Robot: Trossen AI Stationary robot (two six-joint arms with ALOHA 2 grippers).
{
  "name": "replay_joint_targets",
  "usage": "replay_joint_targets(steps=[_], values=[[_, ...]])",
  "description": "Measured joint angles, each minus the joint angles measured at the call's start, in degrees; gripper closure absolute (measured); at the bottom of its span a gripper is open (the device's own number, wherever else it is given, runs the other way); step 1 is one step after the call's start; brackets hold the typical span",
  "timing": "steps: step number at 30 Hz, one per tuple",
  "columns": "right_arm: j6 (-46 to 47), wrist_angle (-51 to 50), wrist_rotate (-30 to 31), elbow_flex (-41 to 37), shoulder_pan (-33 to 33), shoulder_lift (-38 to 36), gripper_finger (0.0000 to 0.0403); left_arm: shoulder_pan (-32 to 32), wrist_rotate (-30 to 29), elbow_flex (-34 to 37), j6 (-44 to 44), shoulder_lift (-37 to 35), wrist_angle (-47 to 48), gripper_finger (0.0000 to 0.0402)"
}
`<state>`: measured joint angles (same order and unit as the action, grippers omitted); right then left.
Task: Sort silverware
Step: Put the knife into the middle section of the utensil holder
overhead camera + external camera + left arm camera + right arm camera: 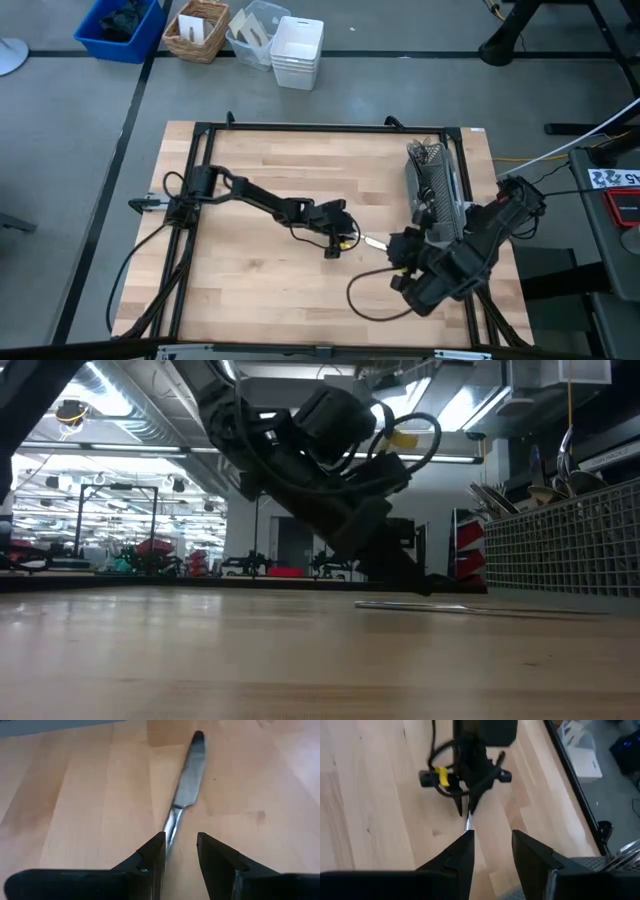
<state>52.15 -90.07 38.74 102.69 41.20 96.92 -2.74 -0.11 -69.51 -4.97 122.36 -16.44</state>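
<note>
A silver table knife [187, 780] lies flat on the wooden table, right of centre [375, 242]; the low view shows it as a thin line [440, 606]. My left gripper [180, 847] is low over the knife's handle end, tilted down, fingers open, with the handle running in between them close to one finger. The right wrist view shows its tips at that end [465, 810]. My right gripper [492, 845] hangs open above the table's right side [398, 268], holding nothing. More silverware stands in the dark mesh caddy [435, 185]. My left gripper stands with its open fingers on either side of the knife's handle end [170, 827], slanting down from the table's left and in line with the knife. The knife lies flat on the wood. I cannot tell whether a finger touches it.
The mesh caddy [570, 550] stands along the right edge with handles sticking up. A black frame [200, 130] borders the tabletop. A blue bin [120, 28], a wicker basket [196, 30] and white containers [297, 50] sit beyond the far edge. Bare wood lies left and near.
</note>
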Motion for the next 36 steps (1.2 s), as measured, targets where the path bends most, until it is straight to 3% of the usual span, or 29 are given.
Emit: replay_joint_targets(steps=[9, 24, 36], values=[[4.99, 0.05, 2.31, -0.02, 1.25, 0.11, 0.0270, 2.42, 0.45, -0.05, 1.60, 0.05, 3.58, 0.0297], [4.62, 0.04, 3.29, -0.04, 1.15, 0.13, 0.0270, 1.32, 1.40, -0.02, 6.94, -0.27, 0.54, 0.0297], [2.88, 0.08, 3.28, -0.07, 1.17, -0.28, 0.0270, -0.15, 0.29, -0.02, 4.91, 1.25, 0.95, 0.0297]])
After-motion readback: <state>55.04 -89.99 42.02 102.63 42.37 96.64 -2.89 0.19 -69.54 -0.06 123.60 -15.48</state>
